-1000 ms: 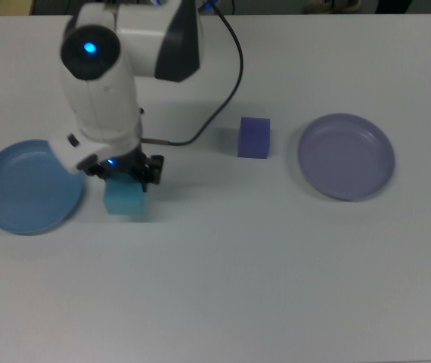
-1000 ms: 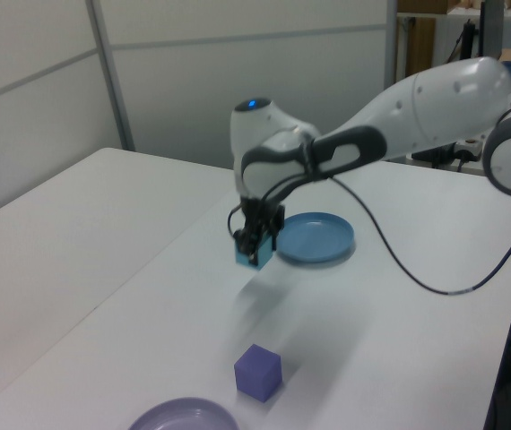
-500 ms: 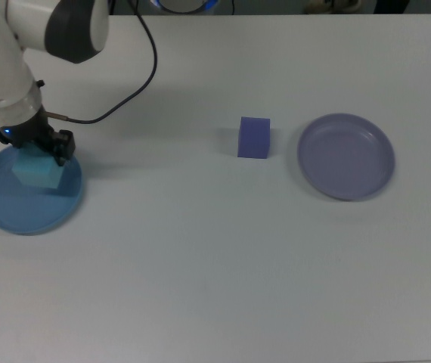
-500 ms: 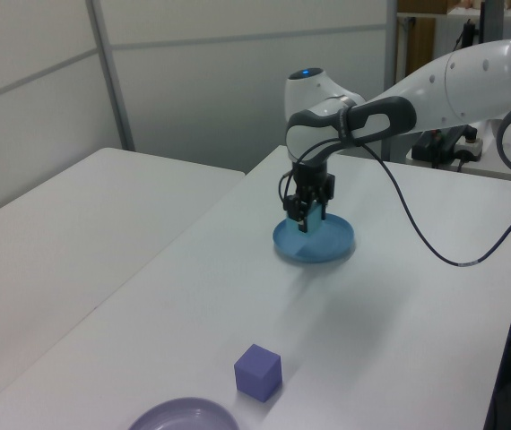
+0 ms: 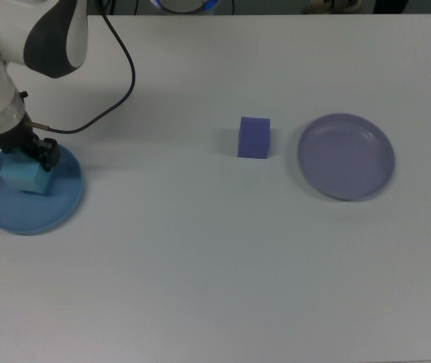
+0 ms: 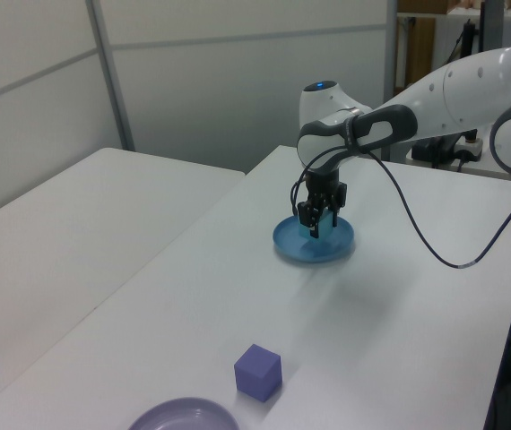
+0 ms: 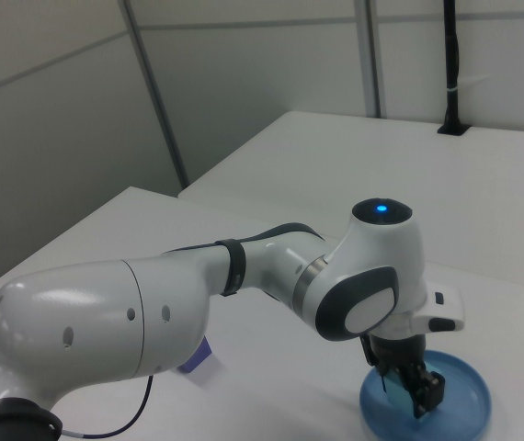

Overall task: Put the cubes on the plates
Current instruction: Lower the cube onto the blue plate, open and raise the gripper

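Unlabelled, turquoise cube (image 5: 20,176) in tool (image 5: 26,160), over blue plate (image 5: 41,208)

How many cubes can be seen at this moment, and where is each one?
2. The turquoise cube is over the blue plate, at the gripper. The violet cube sits on the table, to the top view's left of the lavender plate. None looks hidden.

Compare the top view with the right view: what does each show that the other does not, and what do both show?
Only the top view shows the lavender plate and the whole violet cube beside it, apart from it on the table. Only the right view shows wall panels and a second table behind. Both show the blue plate with the end effector lowered over it.
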